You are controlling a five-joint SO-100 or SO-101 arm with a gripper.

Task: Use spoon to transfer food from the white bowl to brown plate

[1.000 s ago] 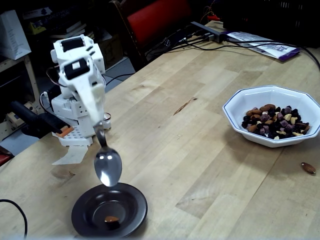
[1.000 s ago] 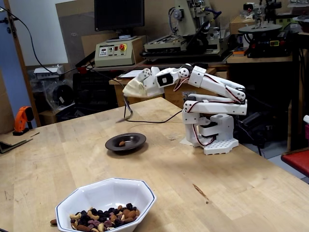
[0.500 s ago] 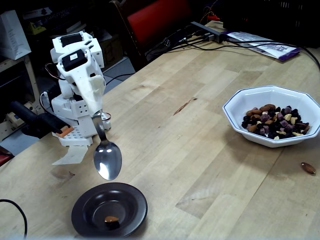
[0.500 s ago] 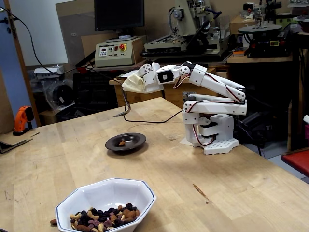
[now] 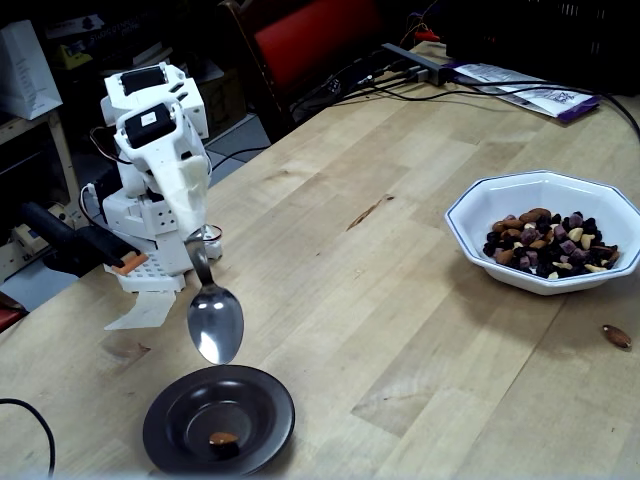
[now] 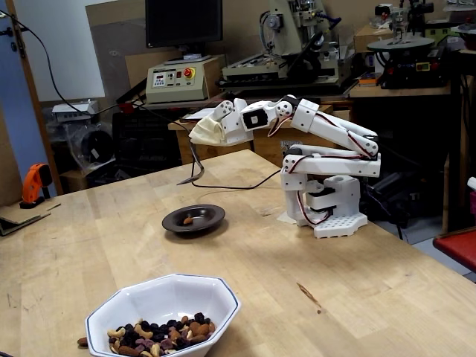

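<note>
Worktop first: white bowl w/ food sits well apart from brown plate, which has one almond. Fingers clamped on spoon handle — spoon empty, above plate. Next: swing across, keep spoon level, scoop shallow — avoid tipping.
</note>
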